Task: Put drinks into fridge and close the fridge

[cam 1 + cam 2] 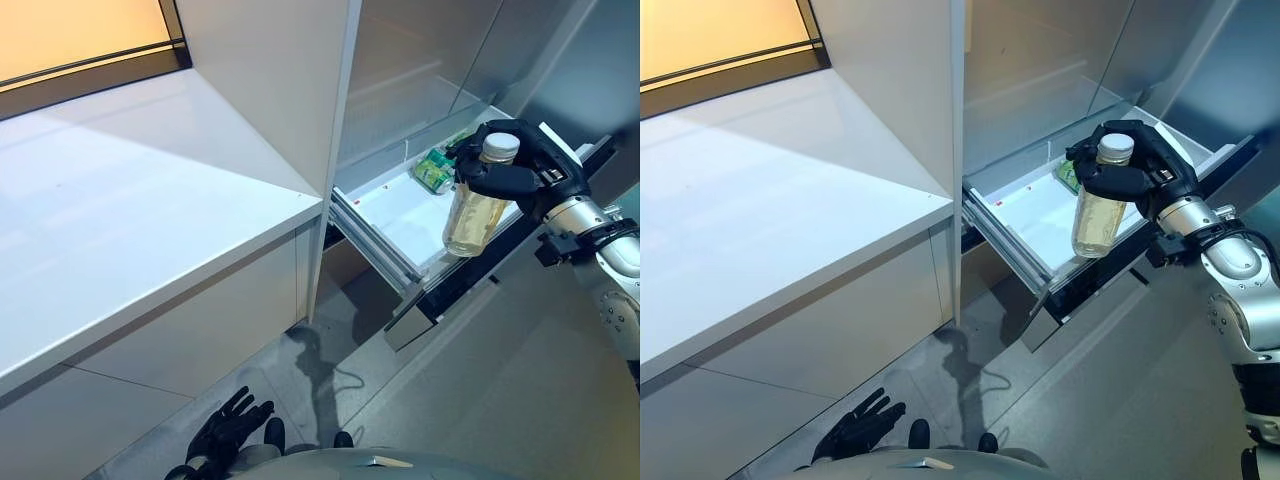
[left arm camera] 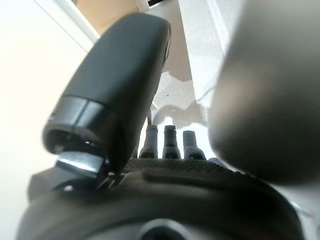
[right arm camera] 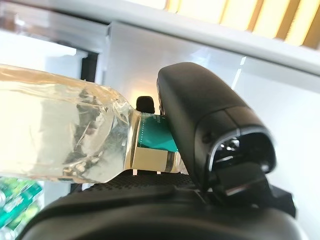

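Your right hand [image 1: 1135, 175] is up over the open fridge drawer [image 1: 1040, 215], fingers and thumb curled round the neck of a clear bottle [image 1: 1095, 215] w/ a white cap and pale yellowish liquid. Bottle hangs roughly upright from that grip, cap at the top, body dangling over the drawer's front part, not touching the drawer floor as far as you can see. In the right wrist view the thumb [image 3: 210, 135] presses against the bottle's neck just by a green label band; the fingers on the far side are mostly hidden behind the bottle.

Drawer is pulled out from the tall grey fridge [image 1: 420, 70], its white inside mostly bare. One green packaged item [image 1: 435, 170] sits toward the back of the drawer, near the hand but apart from the bottle; can't tell exactly what it is.

Your left hand [image 1: 228, 432] hangs low by the floor, well apart from the fridge, fingers straight and loosely spread, holding nothing. Left wrist view shows same: thumb out, fingers extended, nothing btwn them.

White counter [image 1: 130, 200] runs along your left side, beside the fridge.
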